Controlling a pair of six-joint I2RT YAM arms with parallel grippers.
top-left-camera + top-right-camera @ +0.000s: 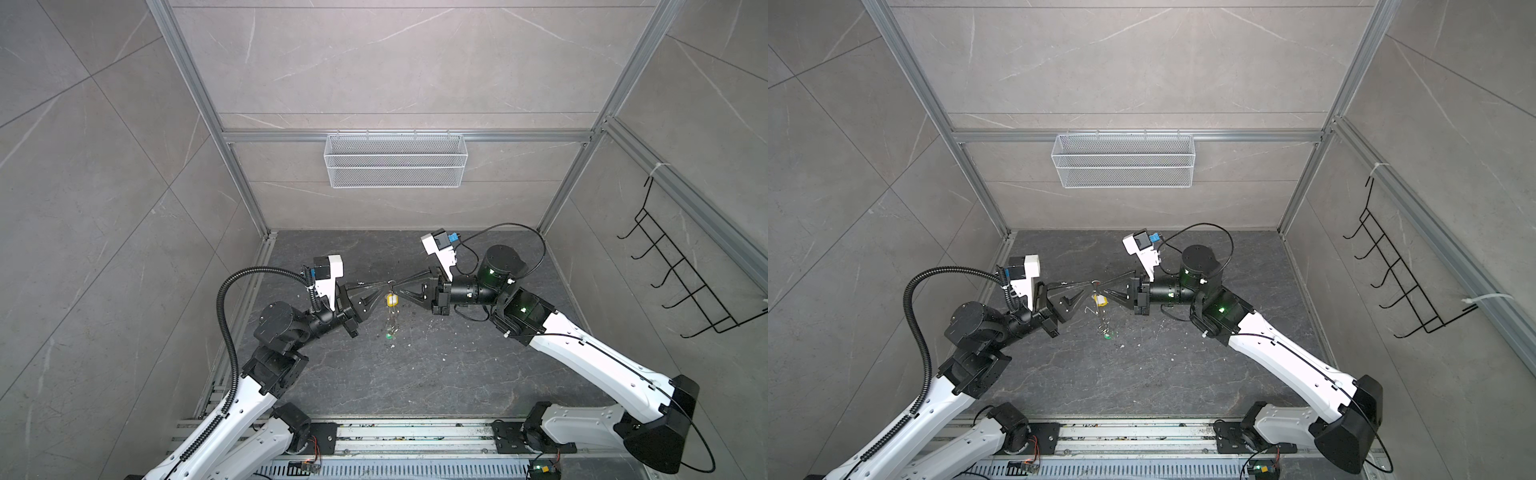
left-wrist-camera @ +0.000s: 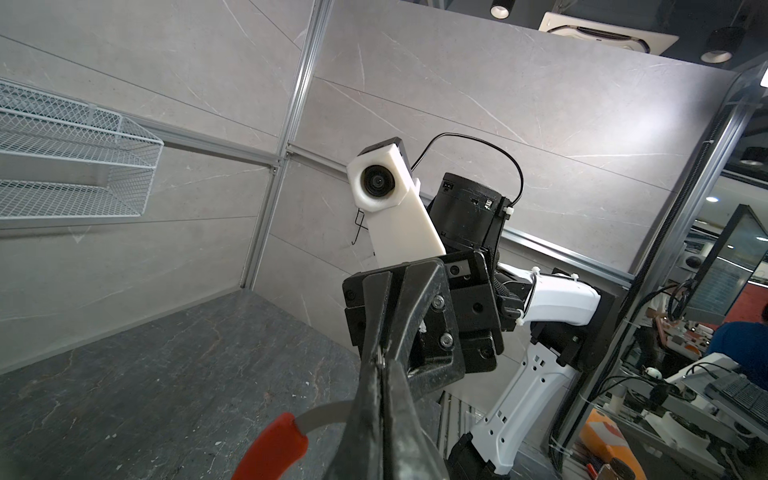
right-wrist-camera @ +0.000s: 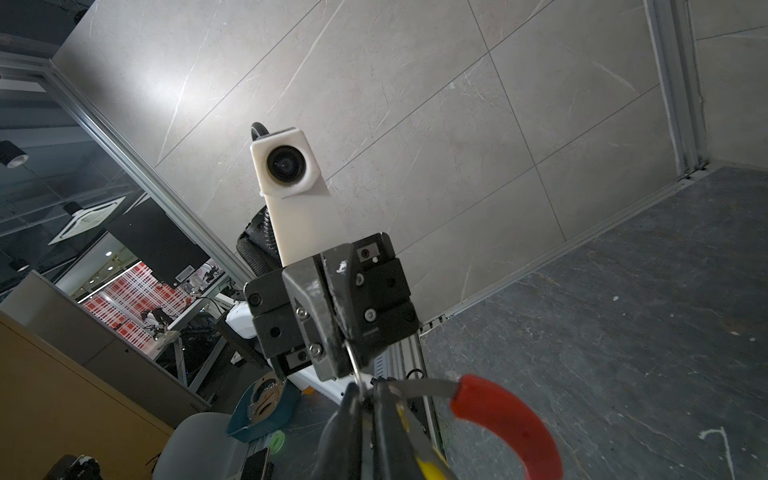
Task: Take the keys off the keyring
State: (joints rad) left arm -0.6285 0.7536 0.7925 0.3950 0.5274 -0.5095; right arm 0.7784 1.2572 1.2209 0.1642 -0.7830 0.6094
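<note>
Both grippers meet tip to tip in mid-air over the middle of the dark table (image 1: 436, 374). My left gripper (image 1: 382, 286) (image 2: 379, 365) is shut on the keyring, a grey hoop (image 2: 324, 415) with a red sleeve (image 2: 270, 449) (image 3: 507, 419). The fingers of my right gripper (image 1: 401, 286) (image 3: 365, 395) stand almost together around a thin silver ring (image 3: 353, 363) right beside the hoop. A yellow-tagged key (image 1: 392, 299) (image 1: 1099, 300) hangs just under the tips. Lower down are silver keys and a green tag (image 1: 390, 332) (image 1: 1108, 334); whether they touch the table I cannot tell.
A white mesh basket (image 1: 395, 160) hangs on the back wall. A black wire hook rack (image 1: 681, 274) is fixed to the right wall. Both arm bases sit on the metal rail (image 1: 415, 432) along the front edge. Tiled walls enclose the table.
</note>
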